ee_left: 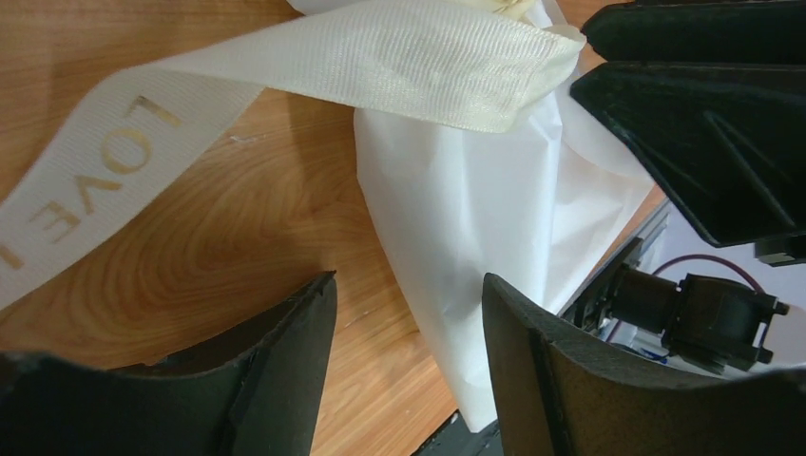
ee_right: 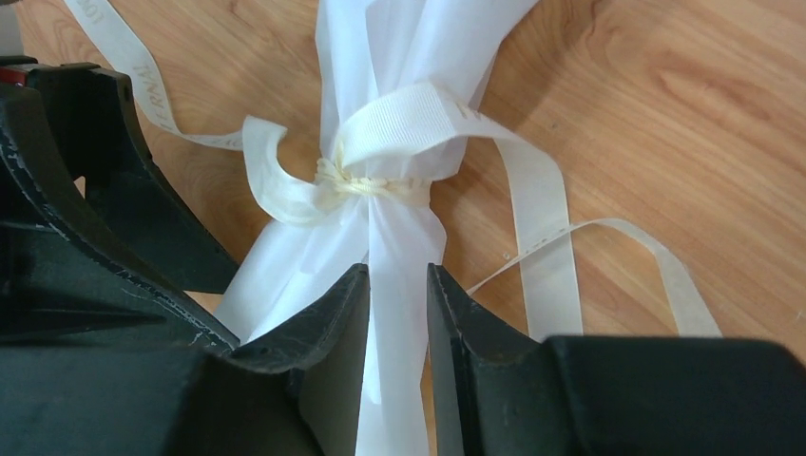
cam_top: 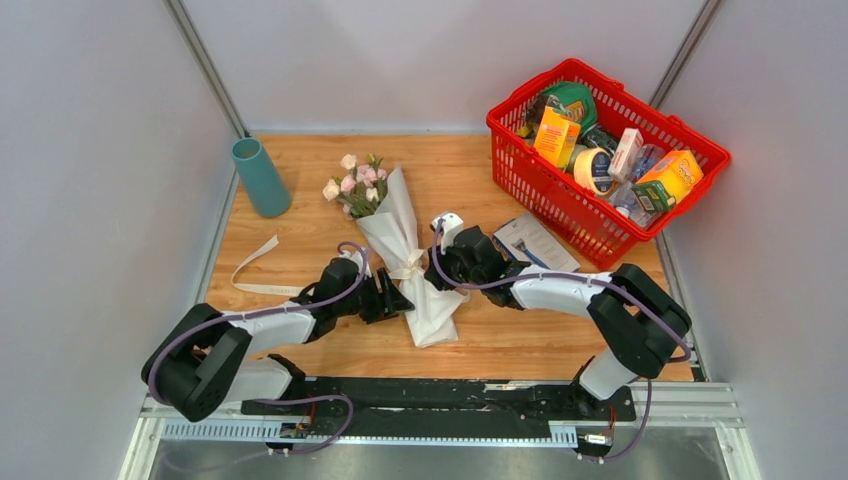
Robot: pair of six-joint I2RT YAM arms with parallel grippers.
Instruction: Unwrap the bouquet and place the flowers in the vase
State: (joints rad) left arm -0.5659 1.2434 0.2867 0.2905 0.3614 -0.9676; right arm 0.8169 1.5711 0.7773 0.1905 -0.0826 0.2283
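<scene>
The bouquet (cam_top: 400, 235) lies on the wooden table, its pink and cream flowers (cam_top: 356, 185) pointing toward the back left. Its white paper (ee_right: 418, 57) is tied with a cream ribbon knot (ee_right: 373, 182). My right gripper (ee_right: 397, 294) is slightly open over the paper stem end just below the knot. My left gripper (ee_left: 409, 313) stands open beside the lower paper (ee_left: 475, 237), whose edge reaches between the fingers. A ribbon tail printed LOVE (ee_left: 114, 166) stretches across the left wrist view. The teal vase (cam_top: 260, 177) stands upright at the back left, away from both grippers (cam_top: 405, 302) (cam_top: 438, 272).
A red basket (cam_top: 520, 165) full of packaged goods sits at the back right. A flat packet (cam_top: 535, 243) lies in front of it, near my right arm. A loose ribbon tail (cam_top: 255, 262) trails over the table to the left of the bouquet. Grey walls close in both sides.
</scene>
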